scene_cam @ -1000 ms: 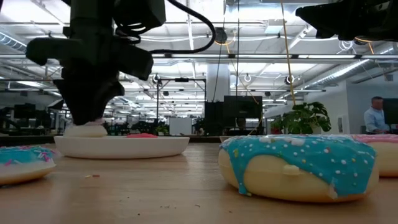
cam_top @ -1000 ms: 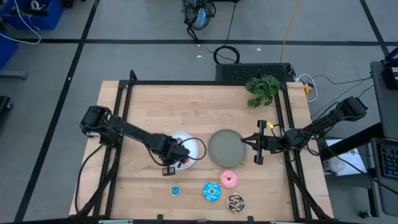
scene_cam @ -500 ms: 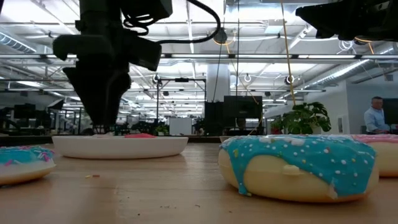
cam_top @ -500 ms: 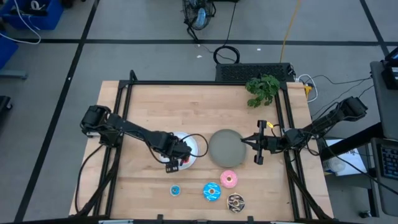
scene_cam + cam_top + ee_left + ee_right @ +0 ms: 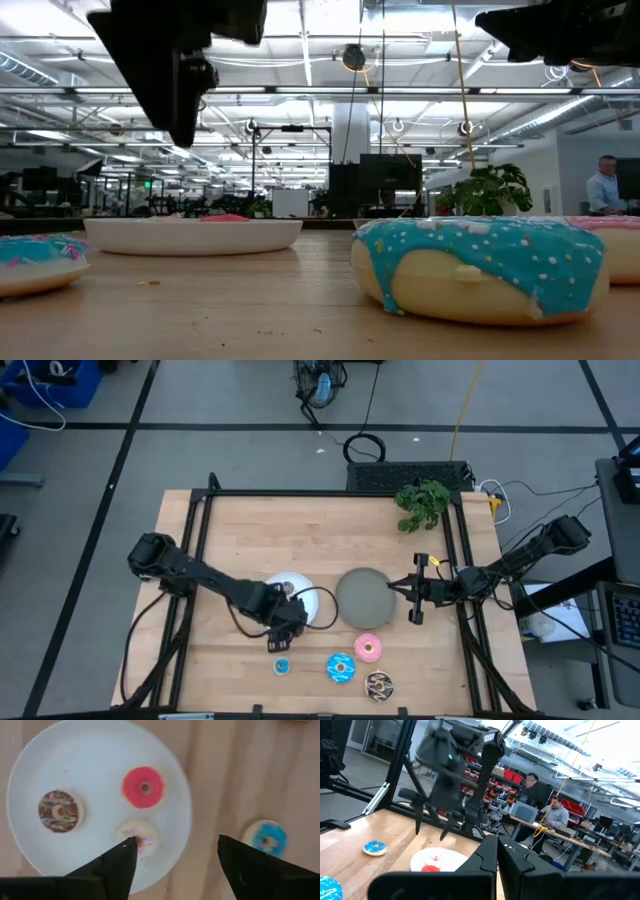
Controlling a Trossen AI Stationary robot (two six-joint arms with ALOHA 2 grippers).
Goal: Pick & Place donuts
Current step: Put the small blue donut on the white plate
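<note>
Three tiny donuts lie flat on the white plate (image 5: 30, 780): a brown one (image 5: 60, 810), a red one (image 5: 143, 787) and a white-pink one (image 5: 140, 836). My left gripper (image 5: 175, 847) hangs open above the plate's near rim (image 5: 284, 628), holding nothing. On the table nearer the front lie a tiny blue donut (image 5: 282, 666), a larger blue donut (image 5: 341, 667), a pink donut (image 5: 369, 648) and a brown sprinkled donut (image 5: 379, 683). My right gripper (image 5: 398, 586) waits shut beside the grey plate (image 5: 362, 597).
A green plant (image 5: 423, 503) stands at the table's far right corner. Black frame rails (image 5: 330, 492) run along the table's edges. People stand in the room behind the table (image 5: 555, 815). Bare wood lies at the far left of the table.
My left gripper has opened and let go of the white-pink donut, which now lies on the white plate. It has then risen clear of the plate and drifted a little toward the table's near edge.
</note>
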